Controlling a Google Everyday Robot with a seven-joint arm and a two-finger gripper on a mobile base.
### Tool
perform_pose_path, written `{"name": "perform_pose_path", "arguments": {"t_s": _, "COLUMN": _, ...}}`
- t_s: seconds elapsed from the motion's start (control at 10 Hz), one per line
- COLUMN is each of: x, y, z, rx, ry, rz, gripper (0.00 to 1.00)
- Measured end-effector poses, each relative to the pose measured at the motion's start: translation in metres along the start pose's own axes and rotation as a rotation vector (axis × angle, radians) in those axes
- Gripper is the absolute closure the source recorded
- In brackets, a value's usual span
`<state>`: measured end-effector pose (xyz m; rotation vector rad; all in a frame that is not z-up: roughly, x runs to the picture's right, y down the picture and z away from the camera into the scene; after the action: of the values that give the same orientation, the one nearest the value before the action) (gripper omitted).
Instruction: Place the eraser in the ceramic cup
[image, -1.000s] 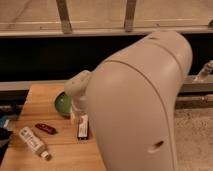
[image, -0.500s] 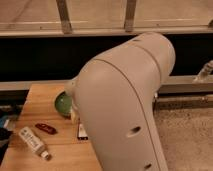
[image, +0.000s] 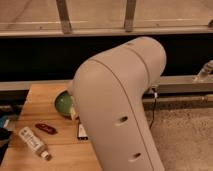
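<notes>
Behind everything runs a dark band under a pale ledge, with two metal posts (image: 63, 16) rising above it. At the lower left stands one wooden table (image: 42, 95). On it, from the left, lie one white tube-like bottle (image: 33, 142), angled with its cap toward the near edge, and one small red oval object (image: 45, 128) just above and to the right of it. Farther back sits one green bowl (image: 62, 104), its right side cut off by the arm. One eraser (image: 81, 132) lies on the table right of the red object and in front of the bowl. Only a narrow strip of its white face and dark edge shows beside the arm. One large white arm (image: 120, 110) fills the middle of the view and covers the right part of the table. The gripper is out of sight behind it, so its state cannot be told. Right of the arm a thin cable (image: 153, 102) hangs over a grey speckled floor (image: 185, 135).
</notes>
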<state>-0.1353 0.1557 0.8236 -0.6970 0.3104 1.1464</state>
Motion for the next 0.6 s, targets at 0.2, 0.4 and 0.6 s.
{"name": "perform_pose_path", "arguments": {"t_s": 0.2, "x": -0.007, "y": 0.002, "z": 0.017, "rx": 0.007, "ry": 0.007, "rz": -0.008, "gripper": 0.38}}
{"name": "perform_pose_path", "arguments": {"t_s": 0.4, "x": -0.015, "y": 0.002, "z": 0.036, "rx": 0.016, "ry": 0.024, "rz": -0.011, "gripper": 0.38}}
{"name": "perform_pose_path", "arguments": {"t_s": 0.6, "x": -0.017, "y": 0.002, "z": 0.048, "rx": 0.031, "ry": 0.048, "rz": -0.011, "gripper": 0.38}}
